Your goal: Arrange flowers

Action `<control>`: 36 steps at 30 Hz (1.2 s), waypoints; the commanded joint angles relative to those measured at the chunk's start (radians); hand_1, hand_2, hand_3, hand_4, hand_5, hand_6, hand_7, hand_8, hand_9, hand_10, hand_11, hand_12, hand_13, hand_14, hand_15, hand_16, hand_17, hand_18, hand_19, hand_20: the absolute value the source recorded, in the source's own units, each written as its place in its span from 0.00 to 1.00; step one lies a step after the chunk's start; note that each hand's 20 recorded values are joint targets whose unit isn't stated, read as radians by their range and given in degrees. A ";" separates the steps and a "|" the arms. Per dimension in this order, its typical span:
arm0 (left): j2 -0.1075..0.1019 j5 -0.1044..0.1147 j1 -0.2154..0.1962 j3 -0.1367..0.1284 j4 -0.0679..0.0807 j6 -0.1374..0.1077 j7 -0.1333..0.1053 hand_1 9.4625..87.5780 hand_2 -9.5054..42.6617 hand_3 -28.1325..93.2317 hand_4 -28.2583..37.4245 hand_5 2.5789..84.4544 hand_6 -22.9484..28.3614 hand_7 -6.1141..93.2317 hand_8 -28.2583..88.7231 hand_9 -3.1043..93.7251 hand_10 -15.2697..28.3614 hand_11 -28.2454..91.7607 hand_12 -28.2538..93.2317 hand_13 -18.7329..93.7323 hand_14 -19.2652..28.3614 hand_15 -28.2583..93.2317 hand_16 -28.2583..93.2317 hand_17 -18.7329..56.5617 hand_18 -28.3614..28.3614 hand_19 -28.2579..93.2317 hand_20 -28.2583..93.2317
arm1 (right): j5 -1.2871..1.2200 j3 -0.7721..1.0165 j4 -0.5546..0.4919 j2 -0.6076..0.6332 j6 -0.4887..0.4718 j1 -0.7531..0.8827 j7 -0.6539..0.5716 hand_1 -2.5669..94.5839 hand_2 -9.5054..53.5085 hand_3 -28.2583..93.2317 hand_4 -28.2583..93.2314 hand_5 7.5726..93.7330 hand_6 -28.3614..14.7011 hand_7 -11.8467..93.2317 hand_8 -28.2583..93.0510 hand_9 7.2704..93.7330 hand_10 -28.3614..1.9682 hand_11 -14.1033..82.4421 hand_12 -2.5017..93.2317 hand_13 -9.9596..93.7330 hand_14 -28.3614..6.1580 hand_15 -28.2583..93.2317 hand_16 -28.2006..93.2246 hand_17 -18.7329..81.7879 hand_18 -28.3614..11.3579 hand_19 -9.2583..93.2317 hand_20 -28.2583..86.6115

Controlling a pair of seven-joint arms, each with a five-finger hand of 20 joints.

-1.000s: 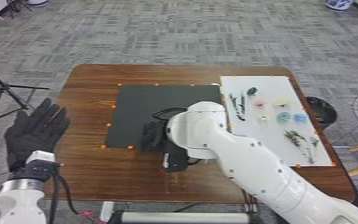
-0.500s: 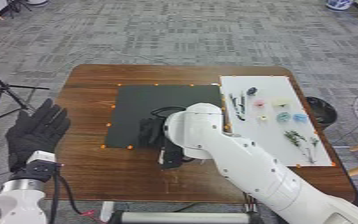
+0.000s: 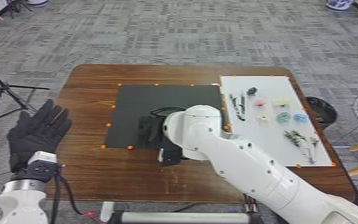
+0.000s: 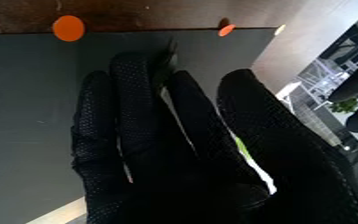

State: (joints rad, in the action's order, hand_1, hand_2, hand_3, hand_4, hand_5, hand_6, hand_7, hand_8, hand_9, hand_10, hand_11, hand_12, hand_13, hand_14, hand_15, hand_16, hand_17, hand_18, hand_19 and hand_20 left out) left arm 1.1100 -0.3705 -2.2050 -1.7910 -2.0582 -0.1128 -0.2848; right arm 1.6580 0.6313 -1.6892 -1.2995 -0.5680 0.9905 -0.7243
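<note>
Grey carpet [image 3: 180, 37] surrounds the wooden table [image 3: 180, 182]. Pastel flower heads [image 3: 301, 118] lie on its white sheet [image 3: 255, 135]; over the black mat [image 3: 171, 95], the right hand [image 3: 150, 131] has straight fingers, a green sliver [image 4: 241, 146] between them in the right wrist view. The left hand [image 3: 35, 134] extends flat at the table's left.

On my head view, grey patterned carpet [image 3: 193, 35] surrounds a brown wooden table [image 3: 122, 182]; I see a black tripod [image 3: 5, 86] at left, a blue-and-white vessel [image 3: 339, 4] upper right.
</note>
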 commanded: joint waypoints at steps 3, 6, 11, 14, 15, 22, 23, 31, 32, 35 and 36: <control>-0.004 0.004 -0.014 0.002 -0.006 0.012 -0.014 0.17 0.56 0.80 0.00 0.46 0.63 0.14 0.18 0.34 0.71 0.41 0.30 0.36 0.71 0.43 0.20 0.13 0.72 0.49 0.29 | 0.009 -0.035 -0.004 0.000 0.024 -0.007 0.038 0.42 0.43 0.84 0.07 0.49 0.25 0.13 0.15 0.34 0.20 0.26 0.20 0.48 0.28 0.77 0.39 0.40 0.15 0.85 0.51; -0.006 -0.001 -0.013 0.001 -0.007 0.015 -0.013 0.17 0.56 0.80 0.00 0.46 0.63 0.14 0.18 0.34 0.71 0.40 0.30 0.36 0.71 0.43 0.20 0.13 0.72 0.49 0.29 | 0.010 -0.038 -0.006 -0.006 0.026 -0.005 0.057 0.42 0.43 0.84 0.07 0.48 0.26 0.13 0.15 0.34 0.21 0.27 0.20 0.48 0.29 0.77 0.39 0.40 0.15 0.85 0.51; -0.005 -0.011 0.004 0.012 -0.004 0.024 -0.013 0.17 0.56 0.81 0.00 0.46 0.63 0.14 0.18 0.34 0.70 0.40 0.30 0.36 0.71 0.43 0.20 0.14 0.72 0.49 0.29 | 0.041 -0.050 -0.013 -0.008 0.035 -0.001 0.069 0.42 0.42 0.85 0.07 0.47 0.27 0.14 0.16 0.33 0.22 0.27 0.20 0.47 0.29 0.77 0.38 0.40 0.15 0.85 0.52; -0.010 -0.015 0.018 0.018 -0.001 0.026 -0.010 0.17 0.56 0.81 0.00 0.46 0.63 0.14 0.18 0.34 0.71 0.40 0.30 0.36 0.71 0.43 0.20 0.13 0.72 0.49 0.29 | 0.035 -0.044 -0.014 -0.010 0.035 0.002 0.067 0.41 0.42 0.85 0.07 0.47 0.27 0.14 0.16 0.33 0.22 0.27 0.20 0.47 0.29 0.78 0.38 0.40 0.14 0.85 0.52; -0.011 -0.015 0.022 0.019 -0.001 0.024 -0.011 0.17 0.56 0.81 0.00 0.46 0.63 0.14 0.18 0.34 0.71 0.40 0.30 0.36 0.71 0.42 0.20 0.13 0.72 0.49 0.29 | 0.040 -0.045 -0.016 -0.010 0.037 0.003 0.069 0.41 0.42 0.85 0.07 0.46 0.27 0.14 0.16 0.33 0.22 0.27 0.19 0.47 0.29 0.78 0.38 0.40 0.14 0.85 0.52; -0.013 -0.012 0.024 0.013 -0.004 0.022 -0.017 0.17 0.56 0.81 0.00 0.46 0.63 0.14 0.18 0.34 0.71 0.40 0.30 0.36 0.71 0.41 0.20 0.14 0.72 0.48 0.29 | 0.019 -0.040 -0.024 -0.010 0.018 0.000 0.040 0.38 0.41 0.86 0.08 0.43 0.42 0.17 0.16 0.32 0.16 0.26 0.20 0.46 0.28 0.78 0.39 0.40 0.13 0.85 0.52; -0.013 -0.011 0.024 0.013 -0.003 0.021 -0.017 0.17 0.56 0.81 0.00 0.46 0.63 0.14 0.18 0.34 0.71 0.40 0.30 0.36 0.71 0.41 0.20 0.14 0.72 0.48 0.29 | 0.034 -0.041 -0.028 -0.008 0.016 0.000 0.043 0.38 0.41 0.86 0.08 0.43 0.44 0.17 0.16 0.32 0.16 0.26 0.20 0.46 0.27 0.78 0.39 0.40 0.13 0.85 0.52; -0.013 -0.011 0.029 0.019 0.000 0.018 -0.010 0.17 0.56 0.81 0.00 0.46 0.64 0.13 0.18 0.34 0.71 0.39 0.31 0.35 0.71 0.40 0.21 0.14 0.71 0.47 0.30 | 0.030 -0.003 -0.093 0.015 0.033 0.015 0.019 0.35 0.36 0.88 0.08 0.41 0.62 0.21 0.14 0.29 0.09 0.24 0.20 0.45 0.26 0.75 0.38 0.39 0.13 0.83 0.52; -0.015 -0.013 0.035 0.020 0.002 0.017 -0.009 0.17 0.56 0.81 0.00 0.46 0.64 0.13 0.18 0.34 0.71 0.39 0.31 0.35 0.71 0.40 0.21 0.14 0.71 0.47 0.30 | 0.035 0.003 -0.109 0.024 0.040 0.020 0.021 0.35 0.35 0.88 0.08 0.41 0.63 0.21 0.14 0.29 0.06 0.24 0.19 0.45 0.25 0.75 0.38 0.39 0.13 0.83 0.52; -0.016 -0.016 0.053 0.024 0.009 0.019 -0.004 0.17 0.56 0.81 0.00 0.46 0.64 0.13 0.18 0.33 0.71 0.39 0.31 0.35 0.71 0.40 0.21 0.14 0.71 0.47 0.30 | 0.111 0.032 -0.170 0.068 0.070 0.054 0.083 0.35 0.28 0.88 0.08 0.43 0.68 0.22 0.13 0.28 0.03 0.23 0.19 0.45 0.23 0.73 0.38 0.39 0.12 0.84 0.52; -0.017 -0.019 0.058 0.027 0.011 0.018 -0.003 0.17 0.56 0.81 0.00 0.46 0.64 0.13 0.18 0.34 0.71 0.39 0.31 0.35 0.71 0.40 0.21 0.14 0.71 0.47 0.30 | 0.128 0.042 -0.192 0.083 0.076 0.065 0.086 0.35 0.26 0.89 0.07 0.44 0.70 0.22 0.13 0.28 0.03 0.23 0.19 0.45 0.23 0.73 0.38 0.40 0.12 0.85 0.52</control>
State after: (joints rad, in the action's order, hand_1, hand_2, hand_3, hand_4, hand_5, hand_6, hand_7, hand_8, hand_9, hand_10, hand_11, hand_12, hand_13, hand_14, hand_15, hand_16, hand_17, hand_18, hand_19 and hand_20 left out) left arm 1.0998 -0.3780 -2.1746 -1.7747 -2.0565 -0.1005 -0.2942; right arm 1.6877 0.6175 -1.7706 -1.2904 -0.5441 1.0156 -0.6936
